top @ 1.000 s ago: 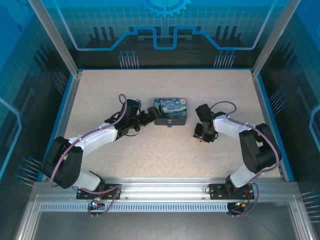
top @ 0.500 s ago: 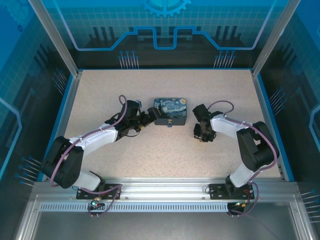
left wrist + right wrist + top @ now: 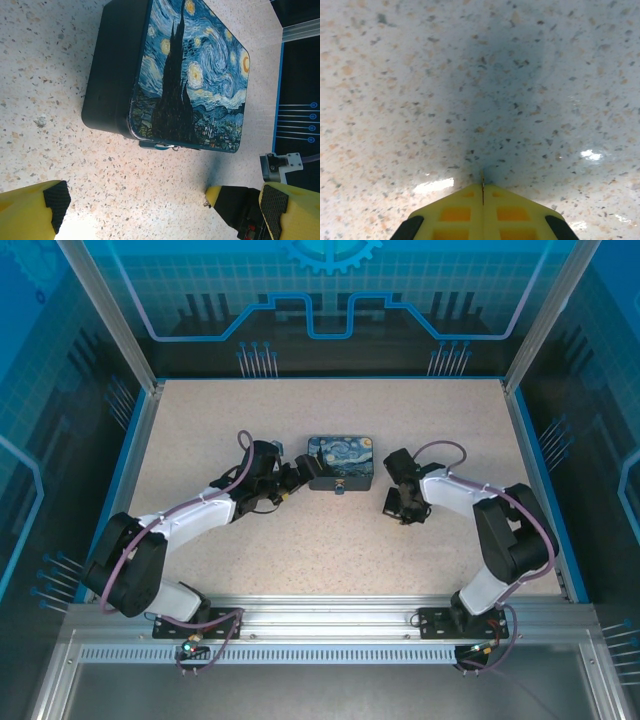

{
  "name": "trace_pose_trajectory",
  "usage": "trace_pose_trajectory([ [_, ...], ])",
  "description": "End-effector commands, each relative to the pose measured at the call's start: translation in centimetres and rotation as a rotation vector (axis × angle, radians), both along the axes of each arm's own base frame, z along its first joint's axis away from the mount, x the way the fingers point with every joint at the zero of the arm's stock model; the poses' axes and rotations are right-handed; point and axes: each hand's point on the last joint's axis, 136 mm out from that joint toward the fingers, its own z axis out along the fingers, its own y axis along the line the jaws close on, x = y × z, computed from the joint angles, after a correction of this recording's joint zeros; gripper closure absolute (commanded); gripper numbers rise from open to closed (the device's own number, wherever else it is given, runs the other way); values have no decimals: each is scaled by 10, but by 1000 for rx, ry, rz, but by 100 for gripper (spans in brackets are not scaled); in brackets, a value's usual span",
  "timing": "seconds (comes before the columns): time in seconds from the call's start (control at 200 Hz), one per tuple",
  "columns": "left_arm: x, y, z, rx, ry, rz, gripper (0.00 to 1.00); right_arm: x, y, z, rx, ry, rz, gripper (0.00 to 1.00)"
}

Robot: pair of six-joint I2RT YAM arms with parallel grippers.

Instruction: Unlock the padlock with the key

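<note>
The padlock [image 3: 159, 146] is a tiny bluish body hanging at the front edge of the Starry Night box [image 3: 192, 75]; from above the padlock [image 3: 341, 489] is a small bluish speck. My left gripper [image 3: 160, 205] is open, its fingers wide apart over bare table short of the box; from above the left gripper [image 3: 297, 473] sits by the box's left end. My right gripper [image 3: 482, 189] is shut on the key [image 3: 482, 178], a thin golden sliver poking out between the tips, just over the table. The right gripper [image 3: 391, 505] is right of the box. The key [image 3: 205, 202] shows at the right gripper's yellow tip.
The speckled table [image 3: 300, 550] has free room in front of the box and behind it. Blue walls and metal posts [image 3: 530, 330] frame the workspace. The right arm's finger [image 3: 235, 205] reaches into the left wrist view at lower right.
The right gripper has crept a little to the left, toward the box's front right corner, and has just closed on the key. The left arm and the box have not moved.
</note>
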Motion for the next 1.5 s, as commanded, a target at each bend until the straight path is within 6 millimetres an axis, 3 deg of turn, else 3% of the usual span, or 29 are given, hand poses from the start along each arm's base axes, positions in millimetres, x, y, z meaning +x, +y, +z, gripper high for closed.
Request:
trace_pose_trajectory([
  [0.0,-5,2,10,-11,35,22,1,-4,16,18,79,-39,71,100],
  [0.07,-7,5,10,5,66,24,1,4,33,37,170,-110,128,100],
  [0.16,-9,3,14,9,86,-5,1,0,57,52,315,-180,240,100],
  [0.305,-11,-13,24,-57,91,-73,1,-2,105,99,589,-341,486,100],
  [0.425,-8,-31,32,-156,75,-132,1,-10,127,125,724,-411,646,100],
  [0.58,-7,-44,33,-219,86,-174,1,-5,138,125,782,-412,681,100],
  [0.805,-9,-46,29,-290,124,-136,1,1,152,124,884,-418,663,100],
  [1.181,-8,-43,18,-548,277,104,4,13,153,130,902,-450,571,100],
  [1.496,-1,-59,29,-742,354,256,9,27,163,146,829,-501,413,100],
])
